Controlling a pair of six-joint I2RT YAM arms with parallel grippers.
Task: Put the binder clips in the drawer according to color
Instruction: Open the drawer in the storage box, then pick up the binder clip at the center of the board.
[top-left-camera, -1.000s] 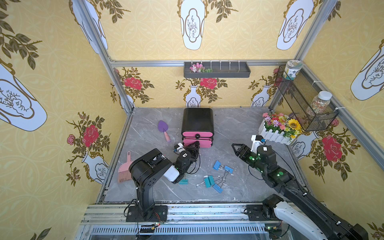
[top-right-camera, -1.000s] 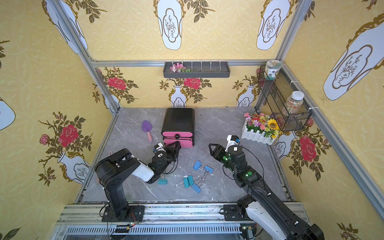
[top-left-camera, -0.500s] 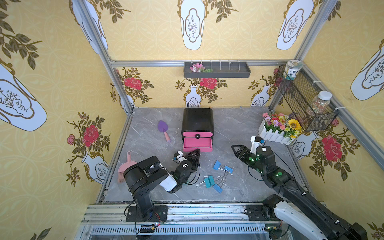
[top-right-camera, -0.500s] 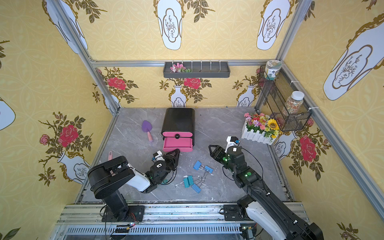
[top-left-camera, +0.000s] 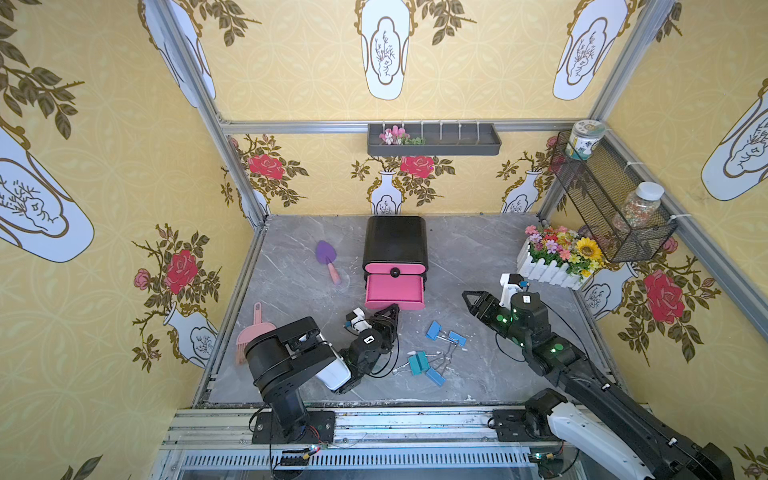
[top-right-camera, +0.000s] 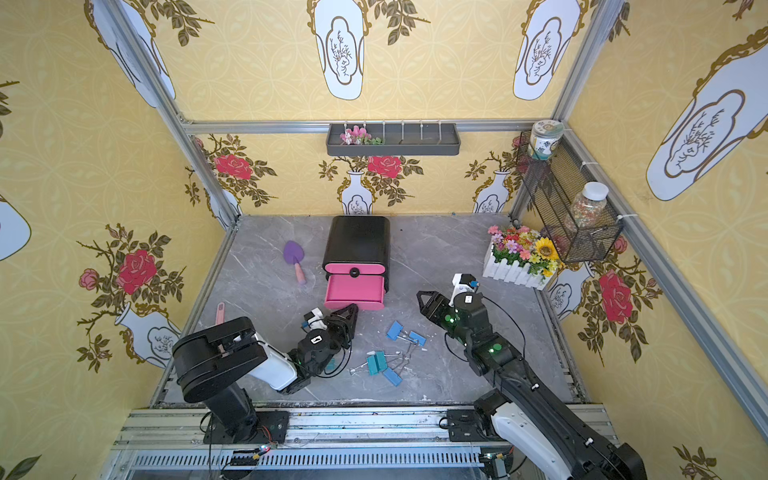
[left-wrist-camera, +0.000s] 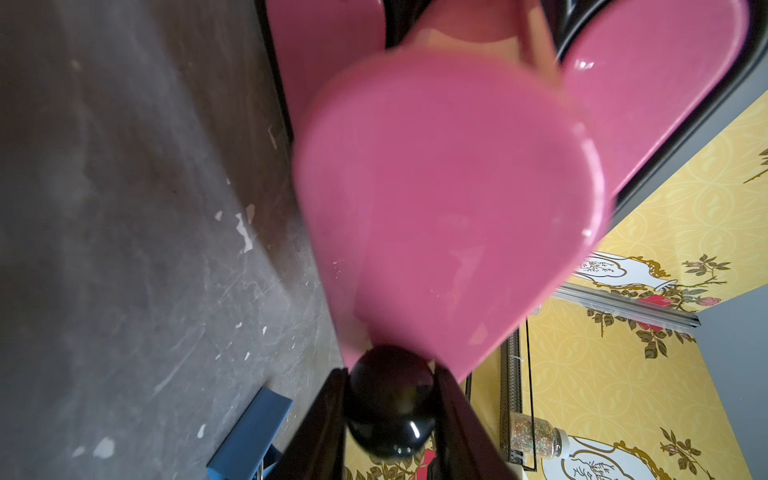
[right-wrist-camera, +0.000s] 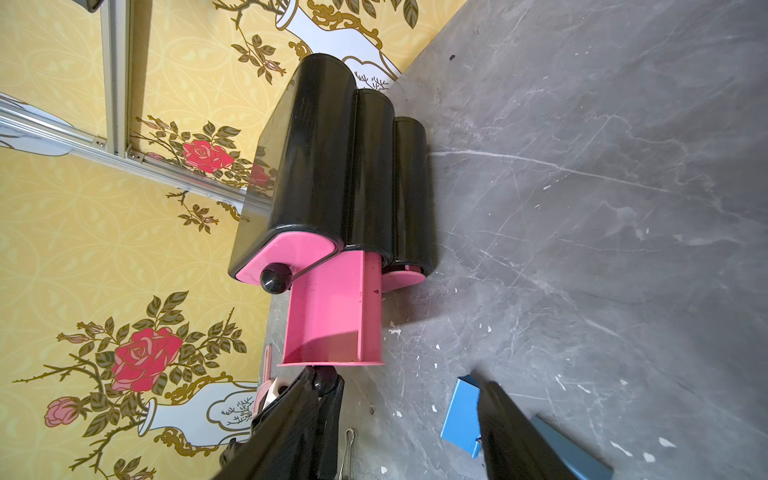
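Left tool (top-left-camera: 392, 311) clamped the knob (left-wrist-camera: 388, 401) of the drawer's (top-left-camera: 395, 239) pulled-out middle tray (top-left-camera: 394, 289), mid-bench. Right tool (top-left-camera: 469, 296) hung jaws apart, right of the binder clips (top-left-camera: 434, 331) scattered on the near bench (top-left-camera: 291, 291).

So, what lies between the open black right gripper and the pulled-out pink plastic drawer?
Nothing: in both top views only bare grey marble tabletop separates the right gripper from the pink drawer. The blue binder clips lie off that line.
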